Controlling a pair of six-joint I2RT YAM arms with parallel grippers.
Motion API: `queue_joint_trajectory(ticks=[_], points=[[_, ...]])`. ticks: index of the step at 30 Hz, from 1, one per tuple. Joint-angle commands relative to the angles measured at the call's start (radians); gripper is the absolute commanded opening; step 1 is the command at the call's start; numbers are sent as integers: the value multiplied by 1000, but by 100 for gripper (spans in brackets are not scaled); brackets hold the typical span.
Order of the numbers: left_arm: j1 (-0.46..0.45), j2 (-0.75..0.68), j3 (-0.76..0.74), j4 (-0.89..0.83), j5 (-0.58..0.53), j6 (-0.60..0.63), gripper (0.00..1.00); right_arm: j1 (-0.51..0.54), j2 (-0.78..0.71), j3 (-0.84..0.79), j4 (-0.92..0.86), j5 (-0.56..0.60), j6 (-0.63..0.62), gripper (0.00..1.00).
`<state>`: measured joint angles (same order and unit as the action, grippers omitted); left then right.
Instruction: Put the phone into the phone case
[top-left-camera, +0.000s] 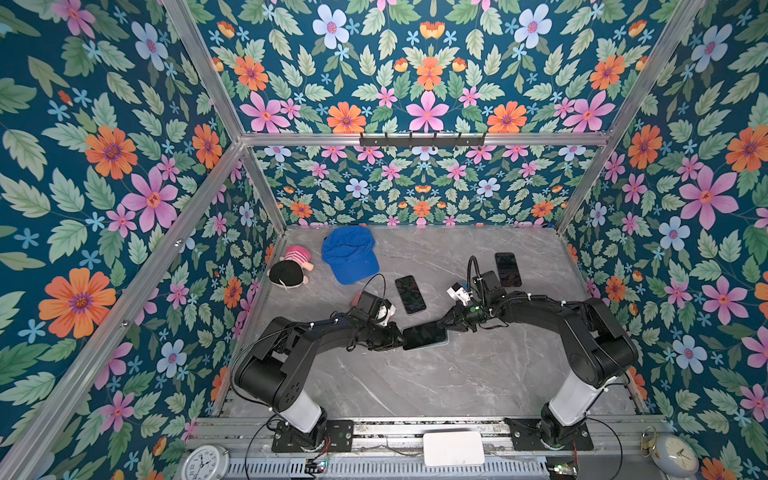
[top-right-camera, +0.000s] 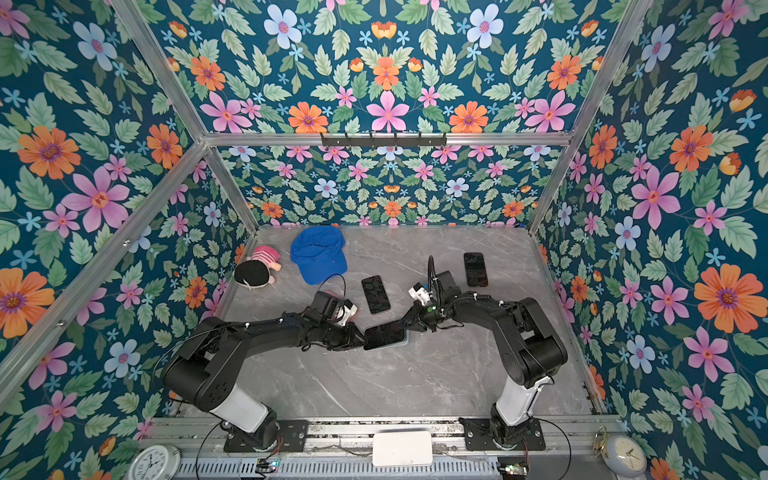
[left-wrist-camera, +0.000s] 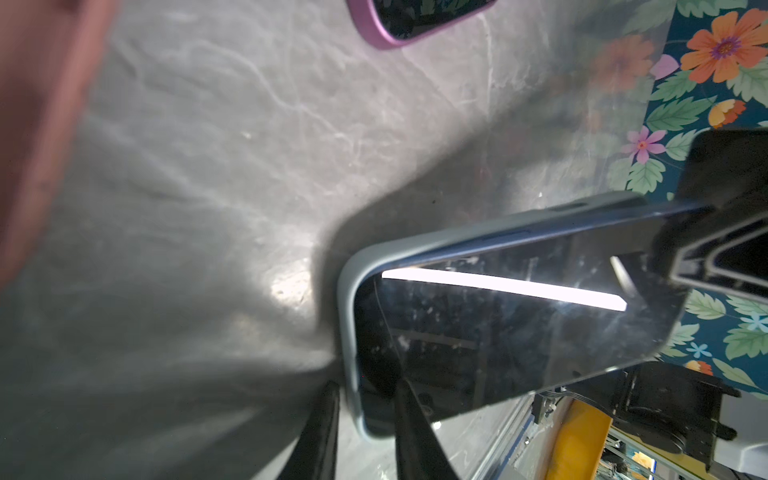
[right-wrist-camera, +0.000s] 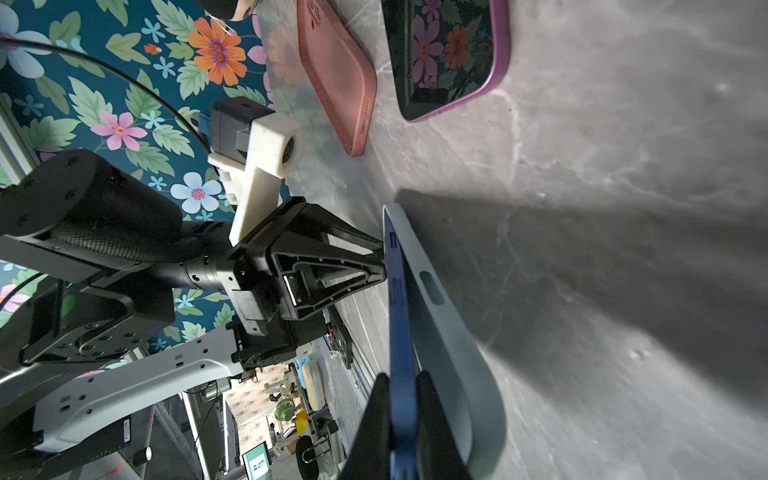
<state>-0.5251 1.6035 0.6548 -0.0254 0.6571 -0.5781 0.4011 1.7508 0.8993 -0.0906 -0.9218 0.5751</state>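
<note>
"So, where does the phone (top-left-camera: 424, 336) stand?"

"Over the middle of the desk (top-left-camera: 415, 395), screen up. One end is tucked into the phone case (right-wrist-camera: 449, 332). The other end is raised and clamped in my right gripper (right-wrist-camera: 402, 380). My left gripper (left-wrist-camera: 365, 395) pinches the case's tucked end, as far as I can see."

"What could go wrong?"

"If I press down while the edges are off line, I think the phone rides up on the case's wall, or the rim folds under it. The case could also skid on the desk if my left grip slackens."

"And its heading?"

"Its long axis runs across the desk from one gripper to the other, sloping down toward my left."
</note>
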Motion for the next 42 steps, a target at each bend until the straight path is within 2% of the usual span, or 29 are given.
queue_joint_trajectory(ticks=[1, 15, 30, 42], points=[[-1, 2, -8, 9, 7, 1, 25, 5, 17, 15, -81, 61, 12, 0], [-16, -81, -50, -27, -12, 48, 23, 4, 67, 109, -197, 90, 53, 0], [-48, -89, -81, -14, -56, 64, 24, -6, 34, 147, -193, 62, 107, 0], [-49, -107, -88, -8, -80, 61, 24, -7, -11, 185, -224, 38, 103, 0]])
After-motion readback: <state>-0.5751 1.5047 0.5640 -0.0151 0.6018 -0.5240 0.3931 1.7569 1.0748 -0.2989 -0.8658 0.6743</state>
